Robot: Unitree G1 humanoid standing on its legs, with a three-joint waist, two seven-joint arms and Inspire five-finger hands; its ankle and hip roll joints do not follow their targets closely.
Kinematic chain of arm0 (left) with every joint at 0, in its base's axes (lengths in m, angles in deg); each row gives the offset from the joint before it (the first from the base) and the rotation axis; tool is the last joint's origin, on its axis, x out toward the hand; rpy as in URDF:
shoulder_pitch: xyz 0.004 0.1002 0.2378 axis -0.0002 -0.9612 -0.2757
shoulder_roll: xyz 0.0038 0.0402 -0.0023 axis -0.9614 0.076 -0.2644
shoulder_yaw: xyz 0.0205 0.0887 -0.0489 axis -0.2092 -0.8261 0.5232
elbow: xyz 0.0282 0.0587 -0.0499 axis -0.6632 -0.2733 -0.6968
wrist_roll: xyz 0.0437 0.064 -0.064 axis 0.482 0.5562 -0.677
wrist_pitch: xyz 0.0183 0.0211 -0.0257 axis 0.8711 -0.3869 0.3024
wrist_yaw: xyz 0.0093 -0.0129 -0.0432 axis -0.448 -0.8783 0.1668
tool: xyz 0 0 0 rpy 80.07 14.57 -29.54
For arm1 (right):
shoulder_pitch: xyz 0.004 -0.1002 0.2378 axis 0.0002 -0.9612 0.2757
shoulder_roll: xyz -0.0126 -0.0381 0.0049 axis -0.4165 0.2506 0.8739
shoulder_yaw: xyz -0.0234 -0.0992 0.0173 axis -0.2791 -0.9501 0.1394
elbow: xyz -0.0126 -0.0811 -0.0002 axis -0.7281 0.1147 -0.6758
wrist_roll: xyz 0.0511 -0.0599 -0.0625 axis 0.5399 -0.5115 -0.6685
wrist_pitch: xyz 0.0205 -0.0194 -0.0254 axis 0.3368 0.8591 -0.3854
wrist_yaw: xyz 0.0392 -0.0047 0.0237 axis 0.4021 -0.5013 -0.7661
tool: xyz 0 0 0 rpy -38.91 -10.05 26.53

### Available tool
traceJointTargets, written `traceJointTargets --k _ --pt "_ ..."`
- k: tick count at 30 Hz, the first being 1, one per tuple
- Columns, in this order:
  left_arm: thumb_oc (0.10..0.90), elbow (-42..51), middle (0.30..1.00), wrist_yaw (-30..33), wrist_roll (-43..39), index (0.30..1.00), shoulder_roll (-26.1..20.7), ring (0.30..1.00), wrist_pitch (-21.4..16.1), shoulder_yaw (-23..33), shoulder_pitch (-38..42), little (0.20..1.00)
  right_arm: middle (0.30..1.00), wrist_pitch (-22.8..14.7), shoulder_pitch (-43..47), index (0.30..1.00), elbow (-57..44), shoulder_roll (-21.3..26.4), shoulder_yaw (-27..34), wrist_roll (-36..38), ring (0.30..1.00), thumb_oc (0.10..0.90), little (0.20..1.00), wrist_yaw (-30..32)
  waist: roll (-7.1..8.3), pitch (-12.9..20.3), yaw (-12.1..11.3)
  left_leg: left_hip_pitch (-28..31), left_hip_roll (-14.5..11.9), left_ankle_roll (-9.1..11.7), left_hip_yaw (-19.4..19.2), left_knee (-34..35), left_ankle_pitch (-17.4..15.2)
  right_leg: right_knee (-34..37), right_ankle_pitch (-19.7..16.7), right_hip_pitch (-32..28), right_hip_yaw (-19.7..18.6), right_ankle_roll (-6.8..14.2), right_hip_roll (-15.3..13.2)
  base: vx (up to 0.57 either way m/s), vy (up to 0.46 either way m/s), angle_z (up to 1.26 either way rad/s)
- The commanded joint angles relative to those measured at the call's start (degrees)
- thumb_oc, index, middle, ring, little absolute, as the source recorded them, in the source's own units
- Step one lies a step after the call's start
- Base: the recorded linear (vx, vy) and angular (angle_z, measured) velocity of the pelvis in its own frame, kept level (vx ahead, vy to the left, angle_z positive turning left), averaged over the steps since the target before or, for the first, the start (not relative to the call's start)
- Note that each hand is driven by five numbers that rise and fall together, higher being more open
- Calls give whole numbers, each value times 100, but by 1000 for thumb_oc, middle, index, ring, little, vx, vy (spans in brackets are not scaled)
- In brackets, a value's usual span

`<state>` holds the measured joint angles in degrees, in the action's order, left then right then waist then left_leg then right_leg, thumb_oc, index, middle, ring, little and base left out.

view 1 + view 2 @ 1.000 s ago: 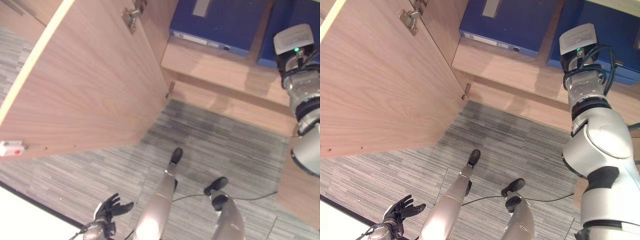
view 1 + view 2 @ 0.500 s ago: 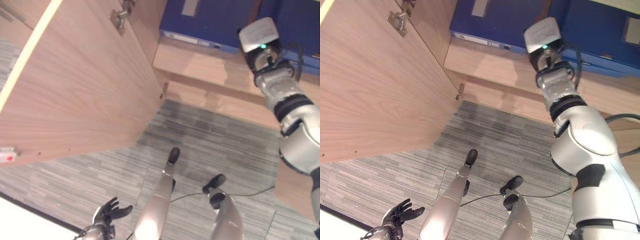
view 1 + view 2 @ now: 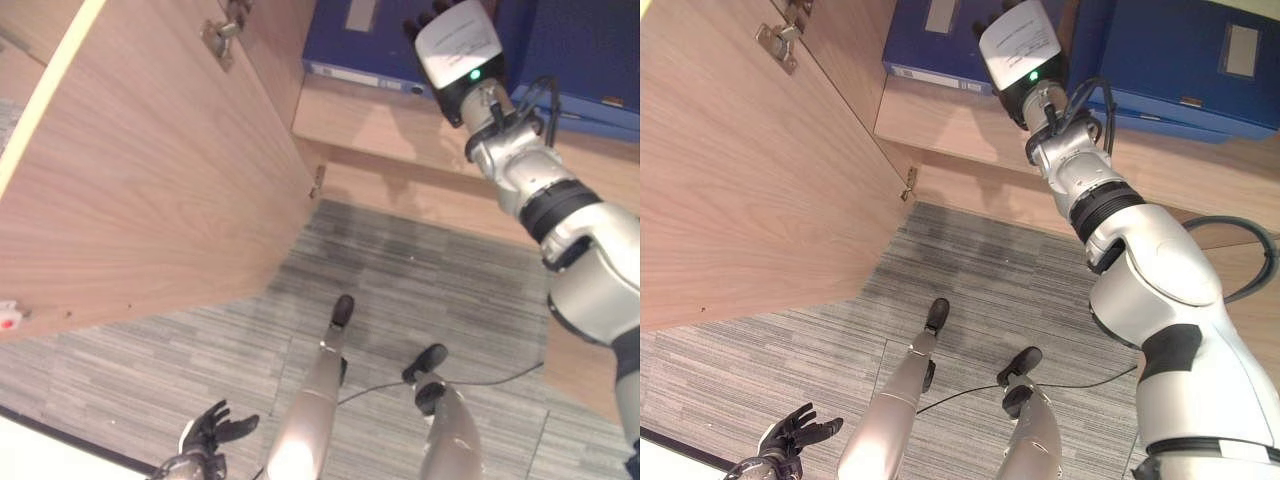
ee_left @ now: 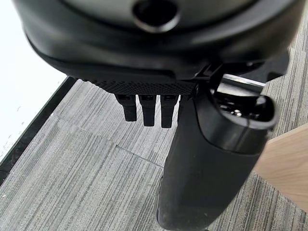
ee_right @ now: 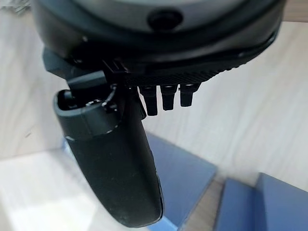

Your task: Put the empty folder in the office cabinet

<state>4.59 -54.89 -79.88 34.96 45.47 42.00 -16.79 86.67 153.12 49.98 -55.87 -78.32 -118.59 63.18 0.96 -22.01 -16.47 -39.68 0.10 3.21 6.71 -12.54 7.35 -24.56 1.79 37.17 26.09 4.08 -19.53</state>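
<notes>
Right eye view has 3 blue folders lying flat on the cabinet shelf (image 3: 970, 120) along the top of the frame: the left folder (image 3: 940, 35) at upper centre-left, with a pale spine label and a small ring hole, and the other 2 stacked at upper right, thick and box-like with a grey label on the top one's face. Which one is the empty one cannot be told from here; all look closed and undamaged.

The right hand (image 5: 115, 163) is raised at the top centre, over the gap between the left folder and the stack, its fingers straight and holding nothing; past the thumb its wrist view shows blue folder edges and pale wood.

If a folder needs seating deeper, a flat push on its spine, square to the shelf, would probably keep it from skewing against its neighbour.

The cabinet door (image 3: 150, 170) stands swung wide at the upper left. The left hand (image 3: 212, 432) hangs at the lower left above grey carpet (image 3: 1020, 290), fingers loosely spread, empty.
</notes>
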Motion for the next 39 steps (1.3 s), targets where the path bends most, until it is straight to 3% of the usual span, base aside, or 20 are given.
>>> traceJointTargets --k 1,9,21,39 --pt "800 -549 900 272 -3 900 -193 900 -116 -44 -429 900 900 147 882 900 331 146 267 409 900 800 900 567 246 -71 -30 575 159 -46 58 174 -776 -108 3 -400 -24 574 -2 0 0 0" --pt "800 -377 900 165 -49 900 -282 900 -153 -132 -507 900 900 126 667 900 1057 186 57 282 900 800 900 338 279 3 -21 726 41 7 43 484 -608 336 -136 -599 84 587 185 -4 -10 -10" --pt "800 -513 900 178 93 900 -410 900 -115 -110 -358 900 900 242 767 900 1239 -87 -606 -605 900 800 900 -23 291 -112 -265 591 -25 57 83 639 -457 519 -174 -438 147 566 302 0 -3 -2" --pt "800 -708 900 216 165 900 -530 900 -128 -3 -130 900 900 256 981 900 1418 -108 -759 -572 900 800 900 -220 306 -308 -412 284 27 62 82 413 -517 478 -161 -269 190 563 272 3 2 1"
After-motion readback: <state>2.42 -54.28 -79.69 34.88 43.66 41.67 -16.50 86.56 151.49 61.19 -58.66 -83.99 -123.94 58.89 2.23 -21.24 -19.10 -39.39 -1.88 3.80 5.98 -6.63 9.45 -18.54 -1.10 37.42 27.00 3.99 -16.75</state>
